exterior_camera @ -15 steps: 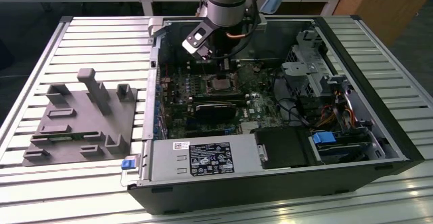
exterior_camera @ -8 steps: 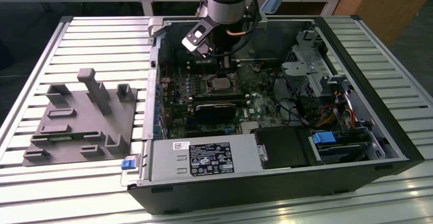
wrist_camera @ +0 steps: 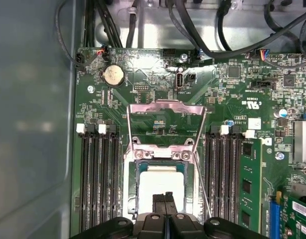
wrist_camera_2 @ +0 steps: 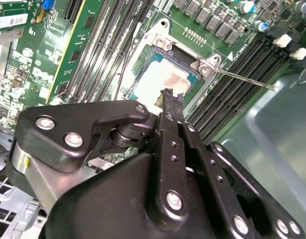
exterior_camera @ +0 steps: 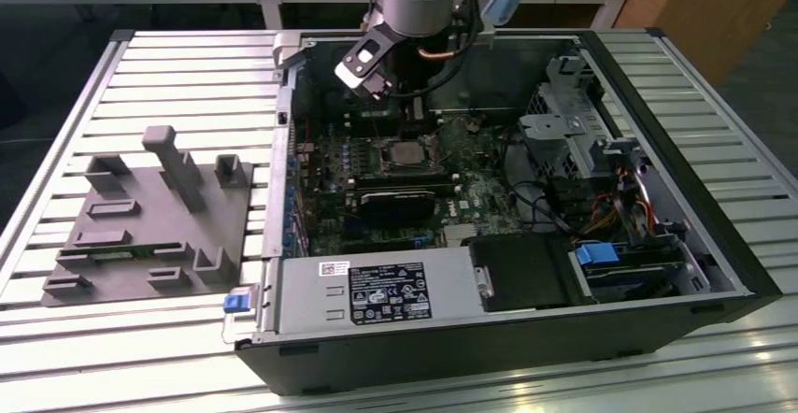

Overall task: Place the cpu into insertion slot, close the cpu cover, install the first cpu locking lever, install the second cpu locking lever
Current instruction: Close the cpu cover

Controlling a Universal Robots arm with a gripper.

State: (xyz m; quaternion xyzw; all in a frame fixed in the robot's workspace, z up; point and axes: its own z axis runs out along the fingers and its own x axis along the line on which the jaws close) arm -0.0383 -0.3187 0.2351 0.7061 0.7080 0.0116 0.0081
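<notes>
Your arm (exterior_camera: pixel 418 2) reaches down into the open computer case (exterior_camera: pixel 499 338), which lies on its side on the slatted table (exterior_camera: pixel 175 67). A grey fixture (exterior_camera: pixel 149 217) sits on the table at the exterior view's left, apart from the case.

In both wrist views, your pincer (wrist_camera: pixel 165 196) (wrist_camera_2: pixel 168 93) has its two fingers pressed flat together, with only a thin seam between them and nothing gripped. Its tip is over the near edge of the chip (wrist_camera: pixel 160 181) (wrist_camera_2: pixel 160 79). You cannot tell whether it touches the metal top or hangs just above it.

The chip lies flat inside the socket (wrist_camera: pixel 129 184) (exterior_camera: pixel 402 154), with its pale top facing up and the silvery rim around it. The cover (wrist_camera: pixel 165 104) is swung open, and its frame stands up on the far side of the socket from your pincer, so you can see green board through its cut-out middle.

A thin wire lever (wrist_camera_2: pixel 242 78) (wrist_camera: pixel 204 189) runs from a corner of the socket, out over the memory slots (wrist_camera: pixel 98 174) (wrist_camera_2: pixel 232 94) that flank it. A coin battery (wrist_camera: pixel 113 75) sits on the board beyond the cover.
</notes>
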